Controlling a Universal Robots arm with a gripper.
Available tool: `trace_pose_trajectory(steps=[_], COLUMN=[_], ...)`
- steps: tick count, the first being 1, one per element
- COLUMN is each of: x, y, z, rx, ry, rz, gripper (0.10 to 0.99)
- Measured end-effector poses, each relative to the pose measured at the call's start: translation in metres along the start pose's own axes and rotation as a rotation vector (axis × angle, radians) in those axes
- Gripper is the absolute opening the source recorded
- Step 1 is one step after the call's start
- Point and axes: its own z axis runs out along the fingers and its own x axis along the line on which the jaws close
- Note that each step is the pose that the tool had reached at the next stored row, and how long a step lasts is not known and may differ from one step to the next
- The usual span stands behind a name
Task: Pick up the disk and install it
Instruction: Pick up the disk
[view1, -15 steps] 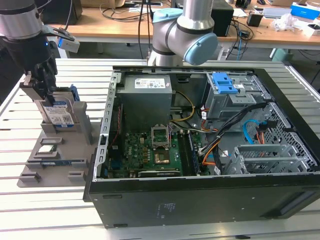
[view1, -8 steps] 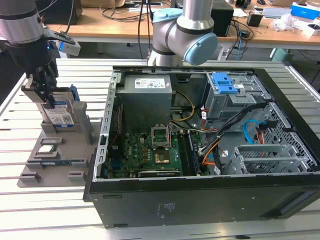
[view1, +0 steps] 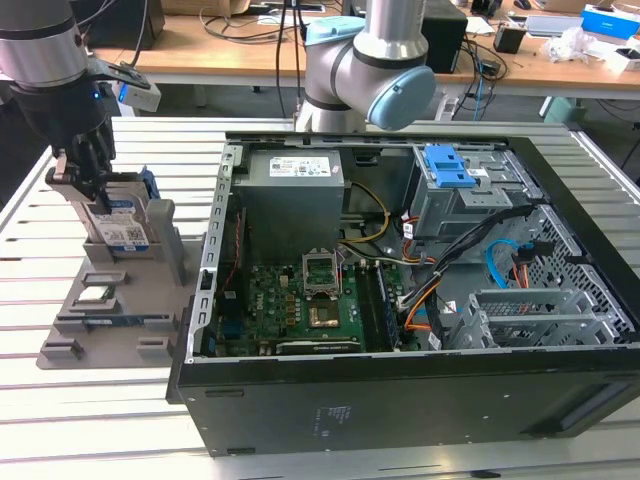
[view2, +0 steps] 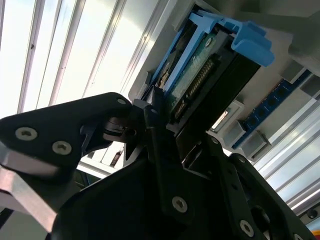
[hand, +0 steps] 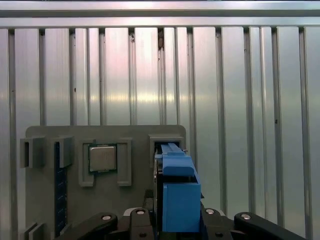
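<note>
**Item:** disk (view1: 122, 232), standing upright in a slot of the grey holder (view1: 110, 320). The holder sits at the exterior view's left on the slatted counter (view1: 60, 430), beside the open computer case (view1: 400, 400).

**Pincer** (view1: 85, 190): closed narrow on the disk's upper edge. In the second wrist view its fingers (view2: 155, 125) press either face.

**Step, as judged:** pick-up, with the grasp made and the disk not yet lifted.

**Next move calls for:** a straight pull clear of the slot walls.

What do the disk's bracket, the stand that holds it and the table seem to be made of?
The bracket on the disk: blue plastic, matte, with moulded edges. The stand: probably grey plastic, dull and uniform, with moulded pockets. The table: metal, perhaps aluminium; ribbed slats with a bright sheen.
</note>
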Motion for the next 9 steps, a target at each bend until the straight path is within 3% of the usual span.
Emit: trace_pose_trajectory(steps=[9], x=[0.0000], y=[0.0000], z=[0.0000], rx=[0.000], ry=[0.0003], rz=[0.000], gripper=[0.361])
